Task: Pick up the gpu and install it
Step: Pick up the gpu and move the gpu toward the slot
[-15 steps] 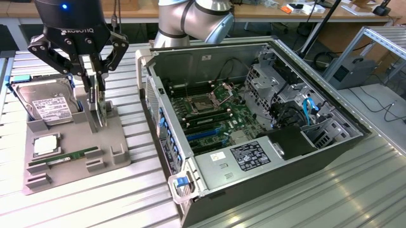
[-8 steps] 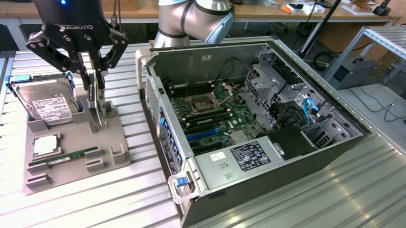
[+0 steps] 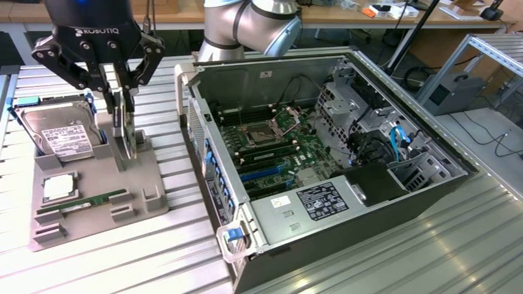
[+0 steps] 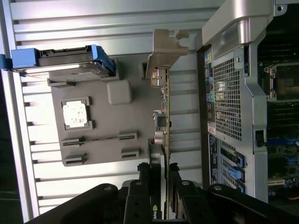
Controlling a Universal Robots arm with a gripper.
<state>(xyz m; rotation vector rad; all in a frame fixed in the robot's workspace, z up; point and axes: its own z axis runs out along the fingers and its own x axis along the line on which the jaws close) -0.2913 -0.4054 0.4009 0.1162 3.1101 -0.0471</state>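
The gpu (image 3: 122,131) stands on edge over the grey holder (image 3: 122,190), its lower edge at the holder's slot. Whether it has come free of the slot I cannot tell. My gripper (image 3: 122,101) comes down from above and is shut on the card's upper edge. In the wrist view the gpu (image 4: 162,107) appears edge-on, running away from my gripper (image 4: 161,175), with one black finger (image 4: 145,186) on each side of it. Its silvery bracket (image 4: 166,46) is at the far end. The open computer case (image 3: 327,153) lies to the exterior view's right, motherboard (image 3: 270,147) exposed.
On the grey holder (image 4: 131,93) sit a hard drive (image 3: 61,131) in a blue frame, a square processor (image 3: 59,185) and a green memory stick (image 3: 82,204). The case's rear grille (image 4: 229,98) is close beside the card. The ribbed metal table (image 3: 392,245) runs around everything.
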